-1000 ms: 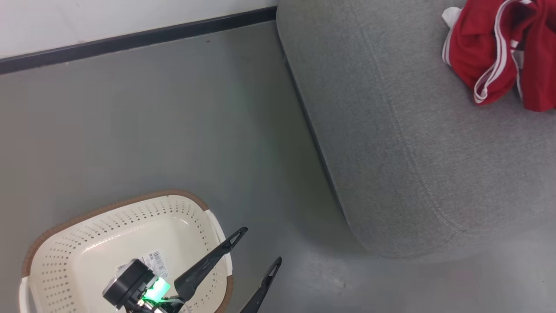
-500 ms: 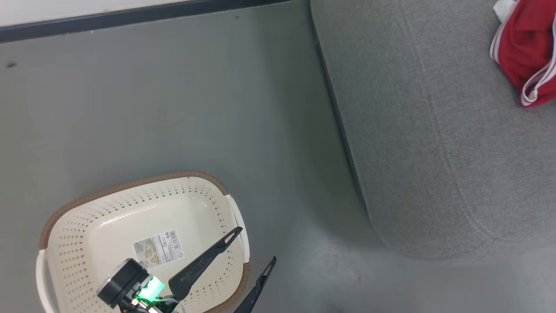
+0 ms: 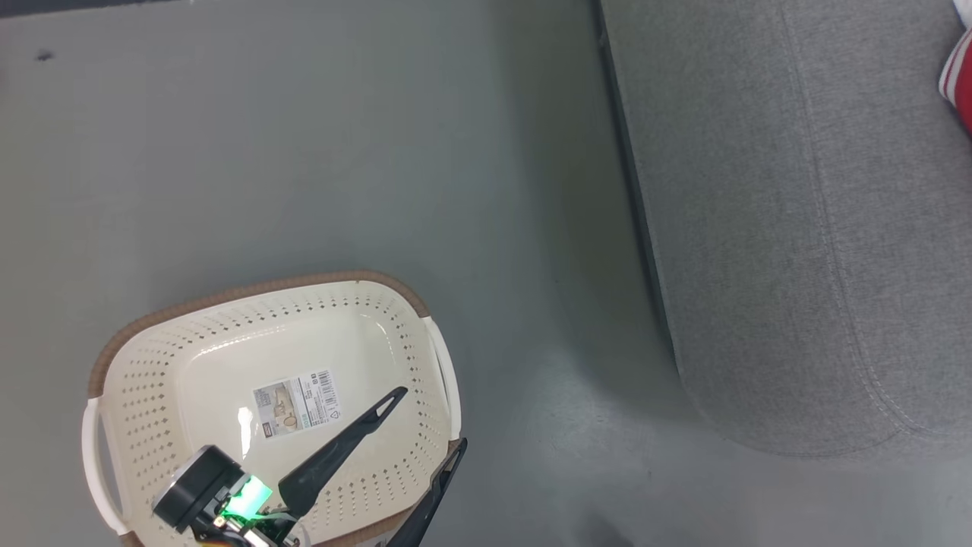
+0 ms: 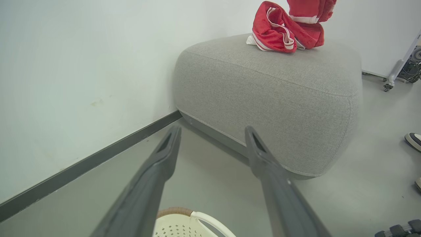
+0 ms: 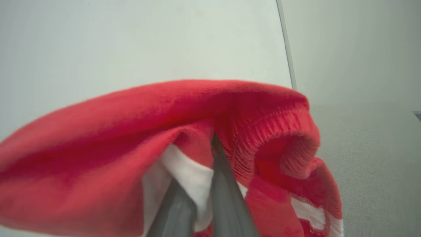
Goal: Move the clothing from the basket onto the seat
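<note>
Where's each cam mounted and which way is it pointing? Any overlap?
Head view: on the head, looking down at the floor, the basket and the seat edge; left gripper open over the basket.
Left wrist view: on the left wrist, looking along its spread fingers across the floor at the seat with clothing on top.
Right wrist view: on the right wrist, close on clothing pinched in the right gripper.
Shared: head and left wrist views both show basket and seat.

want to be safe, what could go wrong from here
The right pincer is shut on a garment over the seat; pulling away shut could drag it off.
The pile sits toward the seat's far edge; a drop might slide off.
The open left pincer hangs by the basket rim and might snag it.
</note>
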Robot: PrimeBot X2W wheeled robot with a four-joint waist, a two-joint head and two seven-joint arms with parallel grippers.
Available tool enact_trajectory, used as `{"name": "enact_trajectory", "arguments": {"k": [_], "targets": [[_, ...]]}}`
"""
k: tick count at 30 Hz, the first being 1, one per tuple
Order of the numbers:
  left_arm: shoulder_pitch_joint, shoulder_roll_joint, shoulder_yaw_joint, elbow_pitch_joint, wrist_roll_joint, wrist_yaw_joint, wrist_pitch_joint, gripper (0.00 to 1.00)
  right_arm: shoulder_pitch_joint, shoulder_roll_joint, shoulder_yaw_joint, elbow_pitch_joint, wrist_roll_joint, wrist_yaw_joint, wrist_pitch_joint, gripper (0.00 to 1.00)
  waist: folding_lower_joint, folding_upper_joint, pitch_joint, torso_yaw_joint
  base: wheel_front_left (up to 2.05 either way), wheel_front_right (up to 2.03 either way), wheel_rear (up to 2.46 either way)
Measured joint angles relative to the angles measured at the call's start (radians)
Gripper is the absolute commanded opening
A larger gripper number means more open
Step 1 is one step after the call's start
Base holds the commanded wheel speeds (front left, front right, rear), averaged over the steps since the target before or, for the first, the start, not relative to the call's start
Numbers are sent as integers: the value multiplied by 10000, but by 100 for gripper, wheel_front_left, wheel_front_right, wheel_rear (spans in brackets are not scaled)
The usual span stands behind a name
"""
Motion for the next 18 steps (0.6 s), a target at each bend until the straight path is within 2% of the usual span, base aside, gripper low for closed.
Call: {"name": "enact_trajectory", "arguments": {"k": [3, 6, 10, 18], "targets": [[-23, 12, 17, 4, -38, 0, 0, 100, -92, -81, 4, 539, -23, -161, 0, 0, -1, 0, 95, 100, 0, 0, 0], [-100, -13, 40, 17, -102, 0, 0, 100, -92, -174, 203, 1273, -117, -157, 186, 0, -1, 0, 165, 208, 0, 0, 0], [-183, -466, 370, 25, -679, 111, 0, 100, -27, -458, 430, 2219, -453, -157, 623, 0, -1, 0, 213, 366, 0, 0, 0], [-191, -487, 654, 128, -876, 184, 0, 100, -55, -481, 1331, 2970, -1097, -54, 888, 0, -1, 0, 228, 518, 0, 0, 0]]}}
